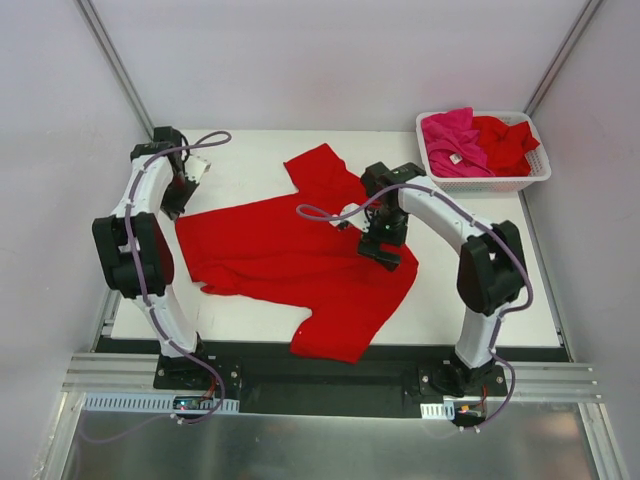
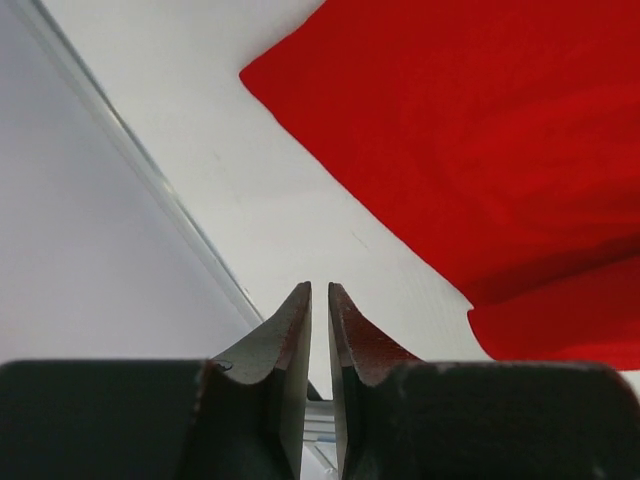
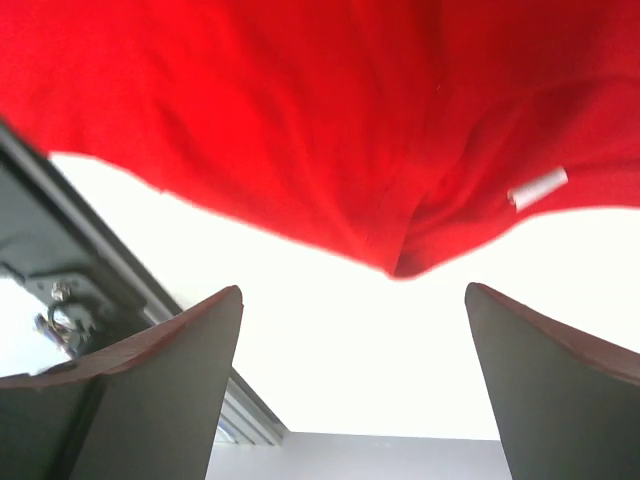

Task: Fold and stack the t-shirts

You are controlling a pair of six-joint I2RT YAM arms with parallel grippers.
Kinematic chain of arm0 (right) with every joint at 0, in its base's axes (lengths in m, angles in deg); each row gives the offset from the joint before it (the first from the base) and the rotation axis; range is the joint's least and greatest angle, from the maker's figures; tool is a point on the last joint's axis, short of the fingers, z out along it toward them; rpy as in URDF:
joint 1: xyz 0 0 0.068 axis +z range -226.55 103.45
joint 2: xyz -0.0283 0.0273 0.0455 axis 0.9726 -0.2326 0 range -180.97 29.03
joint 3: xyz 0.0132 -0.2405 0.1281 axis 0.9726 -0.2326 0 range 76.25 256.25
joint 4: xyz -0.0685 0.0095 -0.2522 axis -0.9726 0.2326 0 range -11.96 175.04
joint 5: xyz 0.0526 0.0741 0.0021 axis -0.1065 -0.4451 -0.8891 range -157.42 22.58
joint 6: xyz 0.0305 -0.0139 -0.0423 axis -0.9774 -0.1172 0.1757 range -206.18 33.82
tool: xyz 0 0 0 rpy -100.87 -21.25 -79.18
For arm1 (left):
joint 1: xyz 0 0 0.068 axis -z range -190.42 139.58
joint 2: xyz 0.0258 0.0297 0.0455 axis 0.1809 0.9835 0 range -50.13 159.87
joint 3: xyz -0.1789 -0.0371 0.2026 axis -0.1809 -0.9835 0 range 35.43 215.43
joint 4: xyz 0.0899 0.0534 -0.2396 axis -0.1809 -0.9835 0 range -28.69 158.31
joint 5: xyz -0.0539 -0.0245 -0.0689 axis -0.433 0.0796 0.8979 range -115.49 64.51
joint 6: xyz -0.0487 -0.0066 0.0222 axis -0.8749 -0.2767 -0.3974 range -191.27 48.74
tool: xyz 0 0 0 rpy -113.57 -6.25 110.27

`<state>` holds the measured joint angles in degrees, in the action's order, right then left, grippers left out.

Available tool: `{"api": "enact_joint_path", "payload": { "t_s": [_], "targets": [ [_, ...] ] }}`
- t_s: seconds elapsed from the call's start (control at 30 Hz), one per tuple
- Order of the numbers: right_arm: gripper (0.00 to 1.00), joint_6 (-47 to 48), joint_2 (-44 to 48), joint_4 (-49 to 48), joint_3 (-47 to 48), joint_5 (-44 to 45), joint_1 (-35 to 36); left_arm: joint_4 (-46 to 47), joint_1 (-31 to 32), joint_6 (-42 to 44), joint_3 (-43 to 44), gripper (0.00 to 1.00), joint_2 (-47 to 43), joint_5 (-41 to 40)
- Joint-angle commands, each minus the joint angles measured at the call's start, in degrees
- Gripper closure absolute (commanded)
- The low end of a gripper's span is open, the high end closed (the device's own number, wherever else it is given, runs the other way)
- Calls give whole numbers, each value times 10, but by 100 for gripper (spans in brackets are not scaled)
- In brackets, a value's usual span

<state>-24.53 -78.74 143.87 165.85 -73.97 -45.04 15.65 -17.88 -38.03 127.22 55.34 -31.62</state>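
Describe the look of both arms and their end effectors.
The left arm and right arm both have white link shells with bulky black joint housings, and a pale lilac cable loops along each. The left end effector and right end effector each carry two dark grey, tapered fingers. The inner faces of the left one's look reddish-brown. No markings are legible.

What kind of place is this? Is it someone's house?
Probably a robot lab's test booth, not a house: plain white walls surround a white table, a left arm and right arm are bolted at its edge, and a red t-shirt lies spread out.
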Motion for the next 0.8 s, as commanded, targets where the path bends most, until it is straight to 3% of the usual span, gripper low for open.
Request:
{"api": "enact_joint_path", "payload": {
  "t_s": [0.0, 0.2, 0.5, 0.77],
  "targets": [
    [4, 70, 61, 91, 45, -18, -1, 16, 16, 4, 36, 89, 42, 3],
    [4, 52, 63, 150, 104, -18, -2, 37, 51, 16, 84, 88, 133, -6],
    [4, 73, 98, 206, 86, 48, -14, 43, 73, 60, 185, 88, 256, -20],
    [4, 63, 117, 213, 73, 81, -23, 48, 73, 103, 211, 88, 298, -31]
  ]
}}
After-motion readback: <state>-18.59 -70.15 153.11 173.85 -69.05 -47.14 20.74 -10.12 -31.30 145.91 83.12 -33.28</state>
